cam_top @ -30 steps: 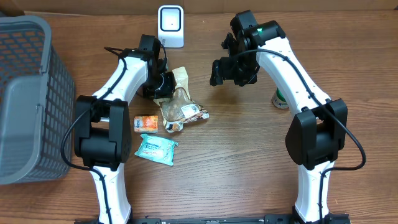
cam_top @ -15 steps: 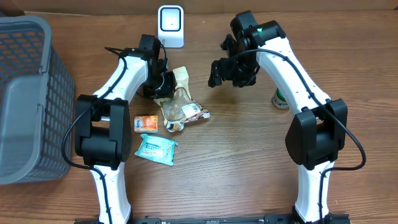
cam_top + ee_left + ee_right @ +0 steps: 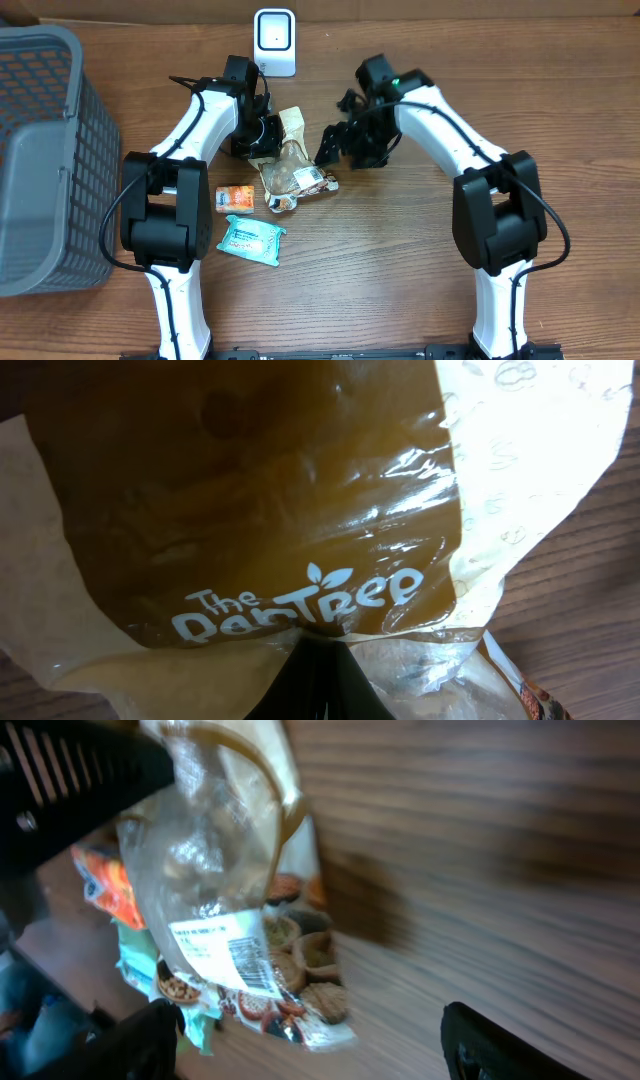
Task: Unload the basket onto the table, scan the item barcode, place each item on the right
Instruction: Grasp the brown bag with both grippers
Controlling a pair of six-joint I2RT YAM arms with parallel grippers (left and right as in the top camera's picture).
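Clamps the PanTree snack bag point(image 3: 290, 165) by its far end in left fingers point(image 3: 320, 688), long axis toward the near bench point(image 3: 400, 260) edge, spread right fingers point(image 3: 150, 1032) near its barcode label point(image 3: 225, 955).

The snack bag point(image 3: 260, 500) runs past the top, left and bottom edges of the left wrist view, and the left gripper point(image 3: 320, 685) shows only as a dark wedge at 6 o'clock. The right wrist view is smeared, so the label point(image 3: 222, 952) is unreadable. Overhead, the basket point(image 3: 60, 90) is cut off at 9 o'clock.
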